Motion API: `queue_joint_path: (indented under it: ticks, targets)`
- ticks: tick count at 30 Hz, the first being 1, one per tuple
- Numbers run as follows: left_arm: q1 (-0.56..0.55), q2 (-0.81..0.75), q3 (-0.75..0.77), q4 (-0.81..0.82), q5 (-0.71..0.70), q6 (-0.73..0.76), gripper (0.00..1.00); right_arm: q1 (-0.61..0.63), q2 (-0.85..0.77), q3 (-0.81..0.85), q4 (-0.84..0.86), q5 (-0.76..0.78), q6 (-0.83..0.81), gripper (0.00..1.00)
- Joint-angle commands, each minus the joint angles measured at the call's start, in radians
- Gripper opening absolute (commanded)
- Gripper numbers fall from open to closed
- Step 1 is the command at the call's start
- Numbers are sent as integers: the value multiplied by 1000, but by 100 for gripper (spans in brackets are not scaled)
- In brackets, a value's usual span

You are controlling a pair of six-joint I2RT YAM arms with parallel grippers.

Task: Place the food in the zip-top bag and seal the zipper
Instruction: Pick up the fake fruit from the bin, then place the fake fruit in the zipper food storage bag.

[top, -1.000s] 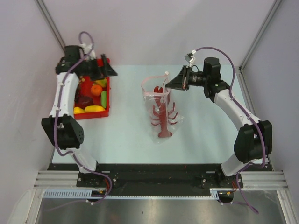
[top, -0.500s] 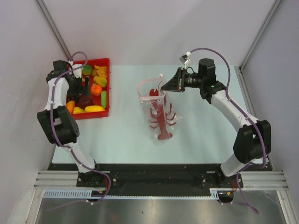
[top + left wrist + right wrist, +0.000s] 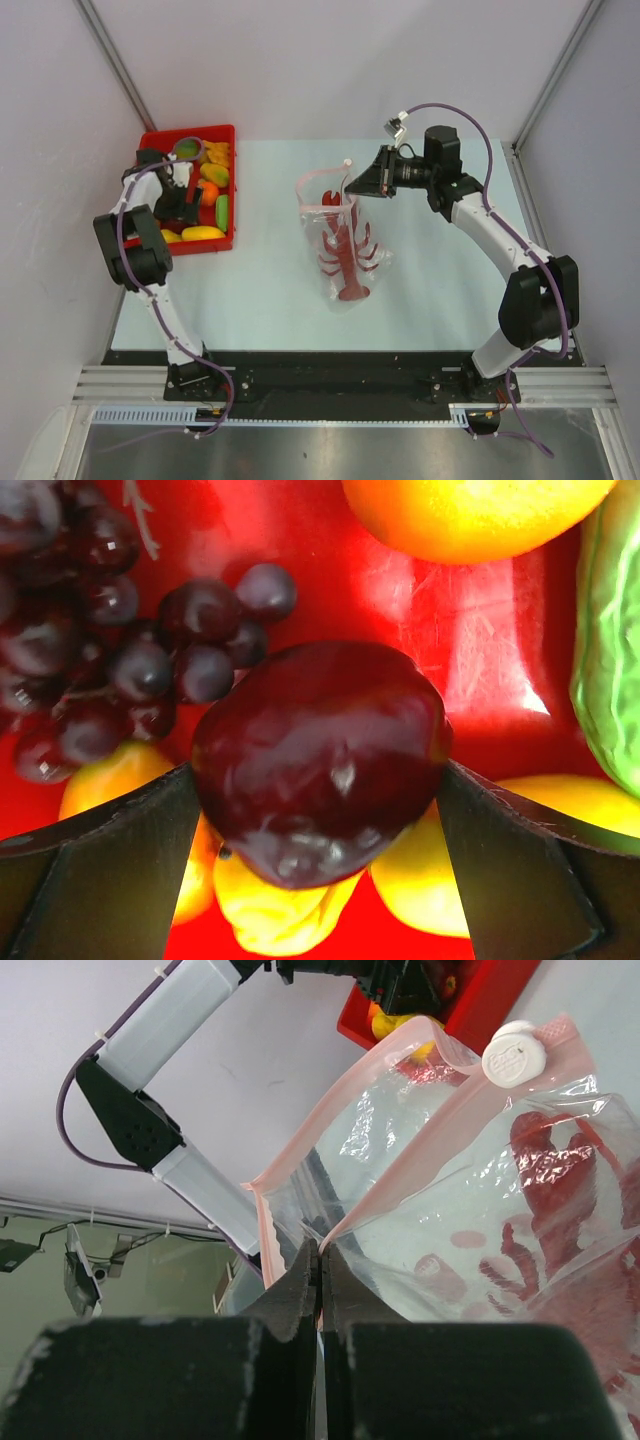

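The food lies in a red tray [image 3: 228, 180] at the far left: orange, yellow and green pieces and a grape bunch [image 3: 120, 650]. My left gripper [image 3: 180, 203] is down in the tray. In the left wrist view it [image 3: 318, 810] is open around a dark red-purple round fruit [image 3: 320, 730], with a finger at each side. The clear zip-top bag [image 3: 345, 255], printed with a red lobster, lies mid-table with its mouth lifted. My right gripper [image 3: 350, 187] is shut on the bag's pink zipper strip [image 3: 440, 1120]; in the right wrist view the gripper [image 3: 322, 1250] pinches the edge.
A white slider tab [image 3: 514, 1053] sits on the zipper strip. In the left wrist view an orange fruit [image 3: 470, 515], a green vegetable [image 3: 610, 650] and yellow pieces [image 3: 280, 910] surround the dark fruit. The enclosure's walls stand close to the tray on the left.
My left arm swung from above the tray out to the left, then came down into the tray onto the dark fruit. My right gripper shifted slightly left, holding the bag's mouth up.
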Motion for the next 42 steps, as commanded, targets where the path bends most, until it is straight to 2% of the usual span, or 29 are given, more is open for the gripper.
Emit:
queue_joint_path:
  ticks: [1,7,11,12,21,28,31,34,35,39,42]
  targets:
    - [-29,17,48,45,-4,1,100,5,6,28,-3,-2,-25,0]
    - [-40,59,77,63,10,-30,98,4,15,30,2,-5,-22,0]
    - [-40,44,105,48,47,-42,85,4,15,30,-1,-6,-25,0]
    - [-38,30,101,51,56,-45,84,4,13,30,0,-6,-27,0]
    - [-37,-150,112,27,79,-77,83,8,13,31,-10,-8,-50,0]
    - [-52,-266,169,-49,202,-94,82,24,13,34,-18,-11,-68,0]
    - [-102,-358,201,-88,334,-114,83,33,12,39,-23,-11,-79,0]
    - [-211,-430,276,-145,438,-136,84,45,12,42,-35,-11,-93,0]
    - [-280,-446,313,-156,463,-139,84,45,10,43,-35,-12,-96,0]
    - [-467,-496,341,-176,481,-160,85,59,7,48,-35,-15,-102,0]
    - [-590,-526,292,-170,481,-153,85,68,-4,56,-30,-17,-102,0]
